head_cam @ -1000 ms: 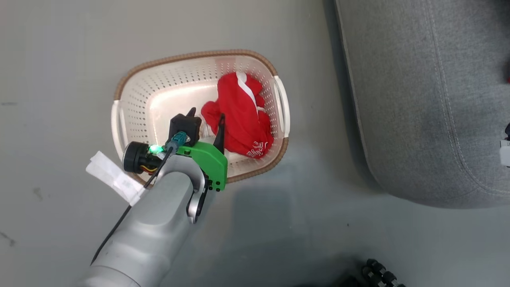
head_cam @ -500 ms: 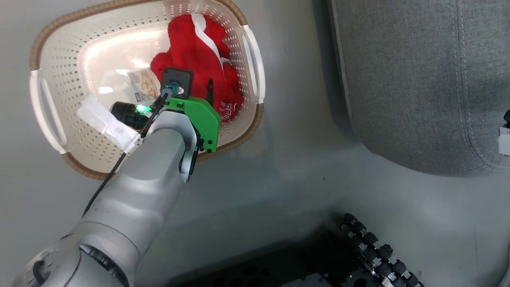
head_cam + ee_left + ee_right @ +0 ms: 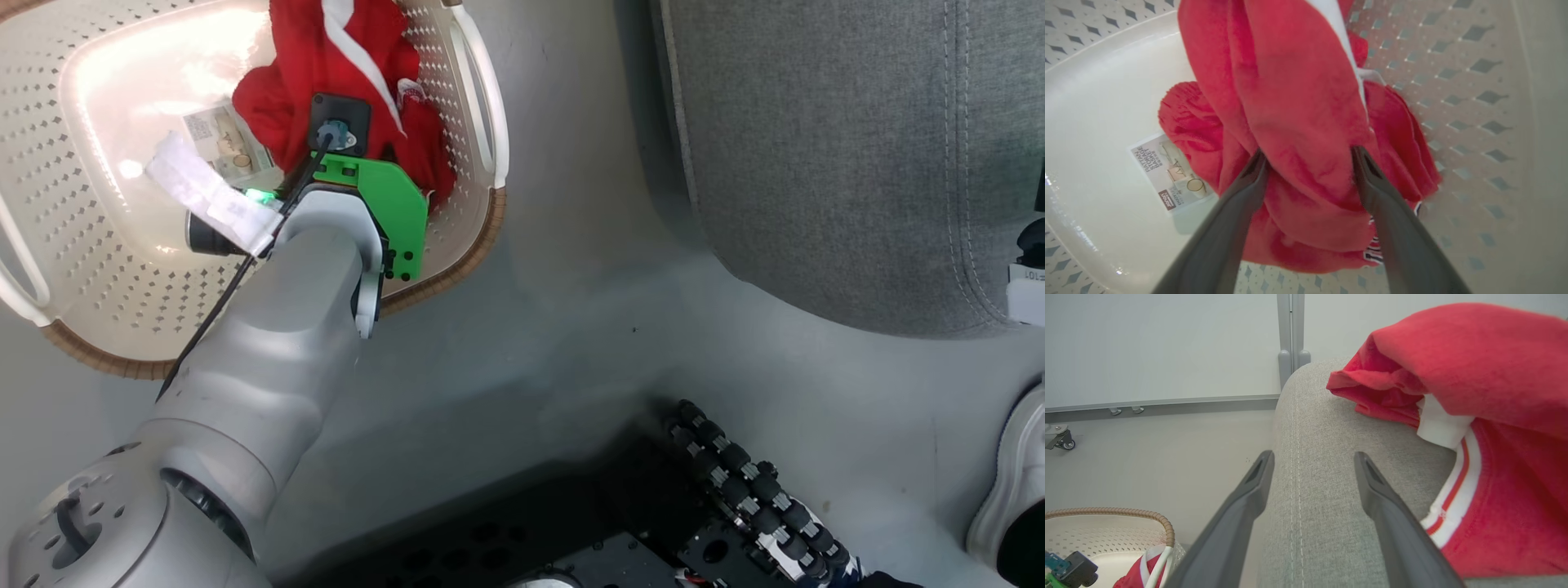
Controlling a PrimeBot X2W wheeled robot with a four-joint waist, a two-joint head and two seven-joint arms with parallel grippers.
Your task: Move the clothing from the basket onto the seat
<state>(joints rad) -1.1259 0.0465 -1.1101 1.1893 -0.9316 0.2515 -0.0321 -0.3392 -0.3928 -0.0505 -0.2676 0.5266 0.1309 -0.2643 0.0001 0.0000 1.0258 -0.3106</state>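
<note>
Down inside the basket [image 3: 483, 237], the left gripper [image 3: 1309, 155] stands with its jaws spread wide, one dark finger [image 3: 1229, 228] on each side of a thick fold of the red garment [image 3: 1290, 94]. Both tips press into the fabric and nothing is pinched yet. This garment, with a white stripe running along it, is heaped on the basket floor against the perforated wall on the seat side, and one edge overlaps the label sticker [image 3: 1171, 173] stuck to the basket's bottom. The pale left arm [image 3: 277, 359] reaches in over the brown woven rim. Outside the basket, past its white handle [image 3: 482, 106] on the garment's side, a strip of grey floor [image 3: 571, 327] separates it from the seat [image 3: 816, 163]. The right gripper [image 3: 1314, 457] hangs well apart from the basket, above the seat's stitched edge. Its jaws are likewise wide apart, with only grey upholstery between them. A second red garment [image 3: 1494, 375] with white and red trim lies on the seat just beside that gripper, on its side away from the basket. Farther from the basket, beyond the seat's corner, a white shoe [image 3: 1004, 482] rests on the floor.
</note>
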